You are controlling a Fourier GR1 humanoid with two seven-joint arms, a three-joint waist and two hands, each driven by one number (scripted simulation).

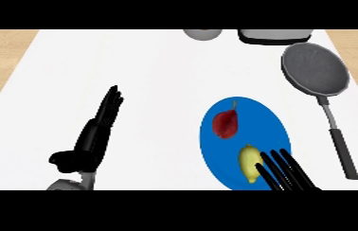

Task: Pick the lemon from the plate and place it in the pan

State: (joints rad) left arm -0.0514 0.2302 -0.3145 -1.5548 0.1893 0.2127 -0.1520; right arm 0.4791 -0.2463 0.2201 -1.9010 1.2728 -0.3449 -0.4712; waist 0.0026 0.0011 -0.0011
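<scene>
A yellow lemon (249, 163) lies on the near part of a blue plate (217, 149), with a dark red fruit (227, 123) further back on the same plate. My right hand (285, 172) comes in from the lower edge, fingers straight and spread, their tips just right of the lemon and over the plate. It holds nothing. The grey pan (315, 68) sits at the right, its round bowl far from me and its long dark handle (340, 145) pointing toward me. My left hand (98, 130) rests open at the left, fingers straight.
A grey rounded object (202, 33) and a dark-rimmed container (274, 35) sit at the counter's far edge. Wood floor shows past the white counter (161, 83) at both upper corners.
</scene>
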